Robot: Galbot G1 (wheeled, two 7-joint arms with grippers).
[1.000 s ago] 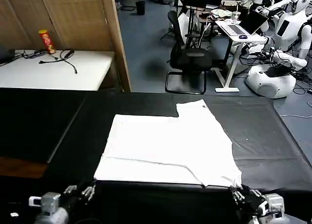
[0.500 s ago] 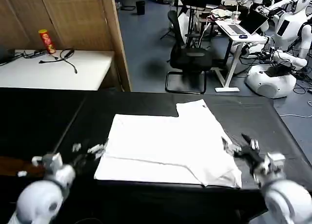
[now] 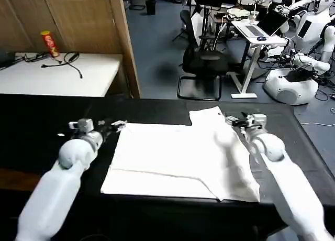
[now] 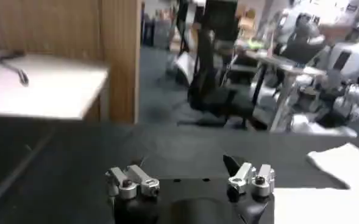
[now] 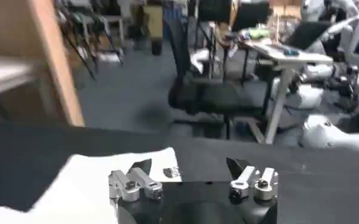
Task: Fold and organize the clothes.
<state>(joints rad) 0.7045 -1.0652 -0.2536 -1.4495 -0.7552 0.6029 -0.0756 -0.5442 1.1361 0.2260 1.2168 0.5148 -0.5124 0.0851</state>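
Lying flat on the black tabletop [image 3: 47, 126], the white T-shirt [image 3: 178, 160] is seen partly folded, with one sleeve reaching toward the far right. The left tool [image 3: 116, 125] is held with its fingers spread apart and empty at the shirt's far left corner. The right tool [image 3: 234, 120] is likewise held spread and empty just beside the far right sleeve [image 5: 161, 161].
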